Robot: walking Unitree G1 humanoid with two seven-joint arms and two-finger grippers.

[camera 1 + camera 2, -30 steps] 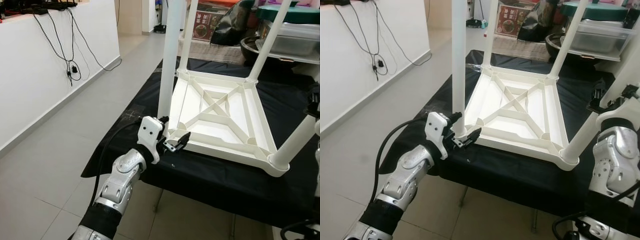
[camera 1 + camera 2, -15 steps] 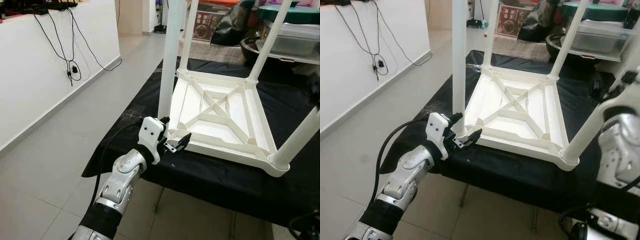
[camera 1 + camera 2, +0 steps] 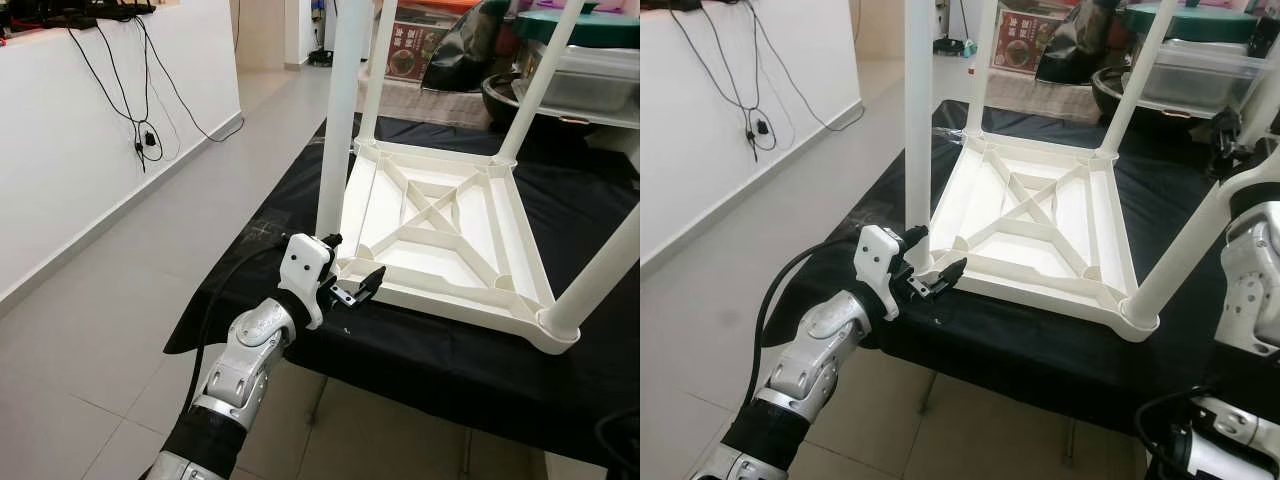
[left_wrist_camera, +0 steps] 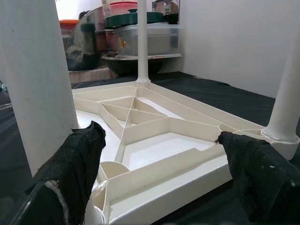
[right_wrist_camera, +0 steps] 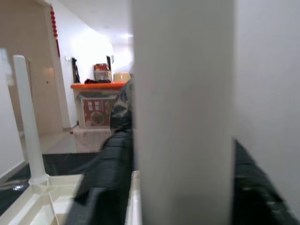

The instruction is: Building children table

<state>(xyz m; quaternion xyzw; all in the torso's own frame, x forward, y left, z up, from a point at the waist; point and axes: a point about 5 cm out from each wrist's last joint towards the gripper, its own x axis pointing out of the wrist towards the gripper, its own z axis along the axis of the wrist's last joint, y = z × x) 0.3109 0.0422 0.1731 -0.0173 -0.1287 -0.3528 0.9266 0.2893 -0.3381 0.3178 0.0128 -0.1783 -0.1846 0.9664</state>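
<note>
A white children's table (image 3: 440, 215) lies upside down on a black-covered worktop (image 3: 430, 350), its legs pointing up. My left gripper (image 3: 350, 262) is open at the near-left corner. One of its fingers (image 4: 79, 164) is beside the base of the near-left leg (image 3: 340, 120), the other (image 4: 262, 173) is off the front rail. My right gripper (image 3: 1228, 130) is high on the near-right leg (image 3: 1180, 250). In the right wrist view that leg (image 5: 183, 117) stands between the two dark fingers, which sit close against it.
Cables (image 3: 140, 130) hang down a white wall on the left. Lidded containers and a dark bowl (image 3: 590, 70) stand behind the worktop at the back right. Grey tile floor (image 3: 100, 330) lies to the left of the worktop's edge.
My right gripper has risen along the near-right leg, from about mid-height to higher up. The left gripper and the table have stayed put.
</note>
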